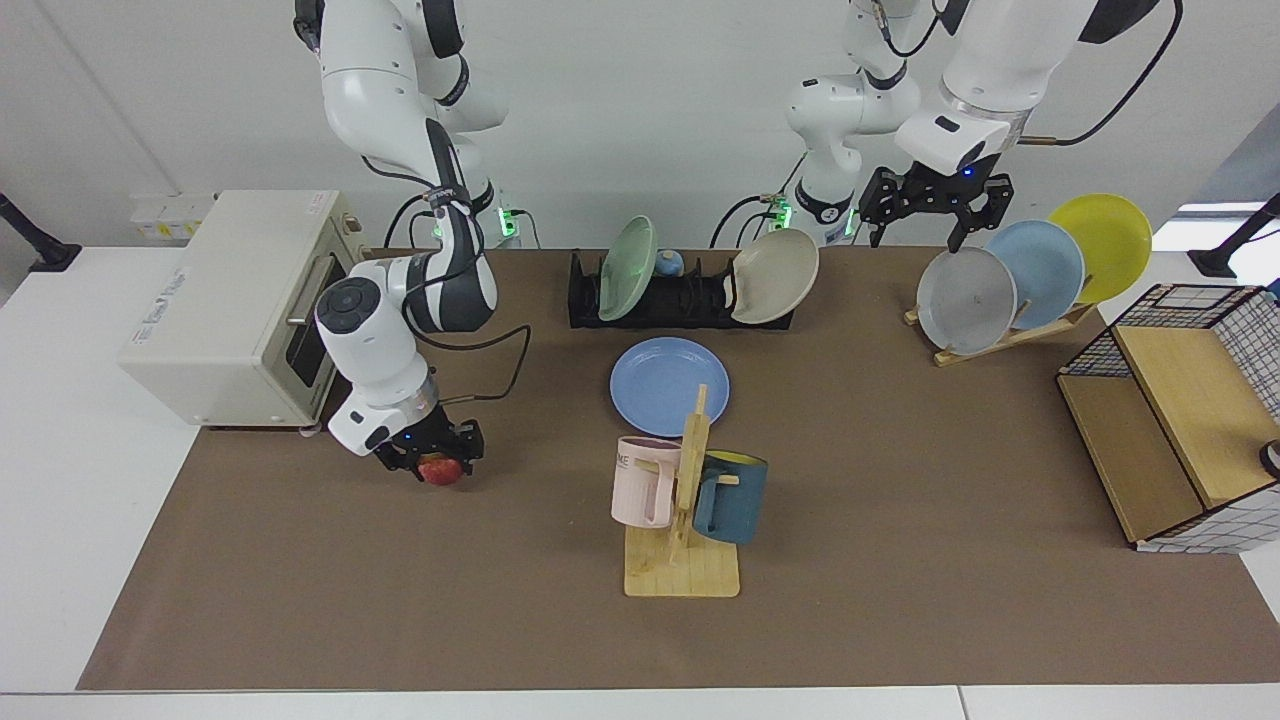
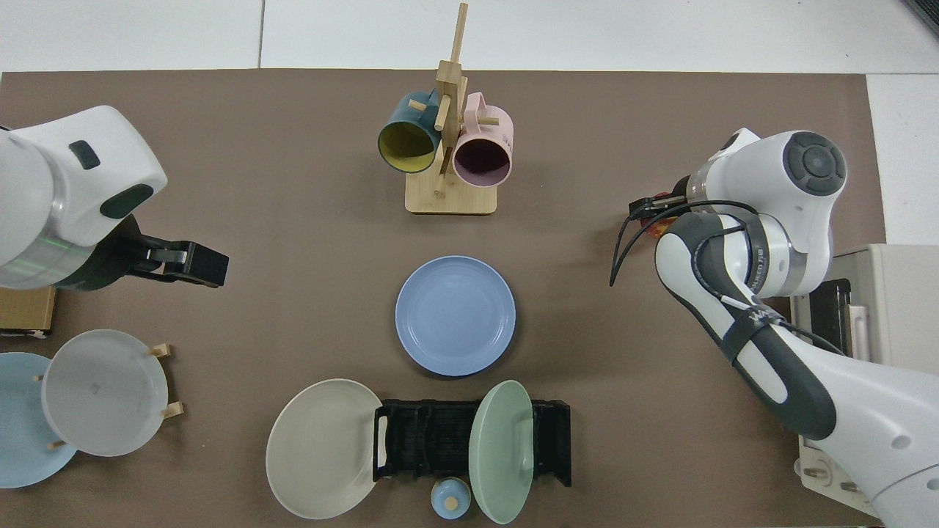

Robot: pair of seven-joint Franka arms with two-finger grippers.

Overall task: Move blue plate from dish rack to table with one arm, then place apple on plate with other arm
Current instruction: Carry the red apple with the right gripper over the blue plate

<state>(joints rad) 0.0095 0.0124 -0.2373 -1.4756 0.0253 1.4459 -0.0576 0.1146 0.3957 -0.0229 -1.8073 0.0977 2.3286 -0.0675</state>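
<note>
Facing view: two arms at the table (image 1: 900, 520), brown mat, white borders.
Right gripper (image 1: 432, 462): low over the mat just in front of the toaster oven (image 1: 235, 305), fingers clamped on the apple (image 1: 439, 469).
Apple: red with yellow patches, held between the fingers; cannot tell whether it touches the mat or sits just clear. Well apart from the blue plate (image 1: 669, 385).
Blue plate: flat on the mat, just in front of the dish rack (image 1: 680, 300), partly behind the top of the mug tree (image 1: 686, 510). Nothing on it.
Dish rack: black, back centre; green plate (image 1: 627, 267) upright in it, beige plate (image 1: 774, 276) leaning on its end, small blue lidded pot (image 1: 669, 263) behind.
Left gripper (image 1: 930, 200): raised in the air above the mat, about midway front to back, well above and in front of the grey plate (image 1: 965, 299) in the wooden plate rack (image 1: 1010, 335); fingers spread wide, holding nothing. That arm is waiting.
Wooden rack: grey, pale blue plate (image 1: 1040, 270) and yellow plate (image 1: 1105, 245) in a slanted row.
Mug tree: pink mug (image 1: 642, 481) and dark teal mug (image 1: 733, 497) hanging on it.
Top view: blue plate (image 2: 455, 315) between the mug tree (image 2: 449, 147) and the dish rack (image 2: 469, 444); the apple (image 2: 658, 213) is mostly hidden under the right arm's wrist.
Wire basket (image 1: 1180, 410): far end of the mat, wooden shelf inside.
</note>
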